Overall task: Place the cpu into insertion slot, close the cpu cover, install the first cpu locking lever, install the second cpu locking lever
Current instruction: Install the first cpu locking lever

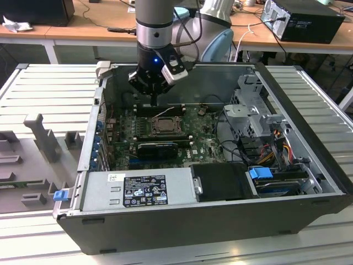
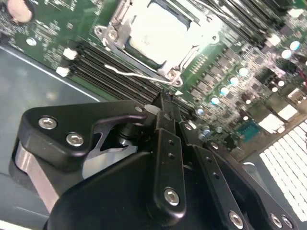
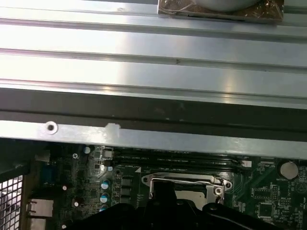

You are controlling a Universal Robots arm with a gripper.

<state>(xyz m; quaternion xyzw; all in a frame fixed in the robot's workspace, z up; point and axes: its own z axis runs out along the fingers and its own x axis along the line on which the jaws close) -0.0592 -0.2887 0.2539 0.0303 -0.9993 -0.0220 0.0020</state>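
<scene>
The cpu lies pale and flat inside the insertion slot on the green board of the open computer case. The cpu cover lies down as a silvery frame around the chip. A thin wire locking lever sticks out free along the socket edge nearest my fingers. My gripper hangs just behind the socket in the exterior view, slightly above the board. In the second wrist view my gripper is shut with nothing in it, its tip close to the lever. The socket rim also shows in the first wrist view.
A grey power supply box fills the case's front. A metal drive cage with cables stands at the exterior view's right. A black card lies in front of the socket. Memory slots run between the socket and the case's back wall.
</scene>
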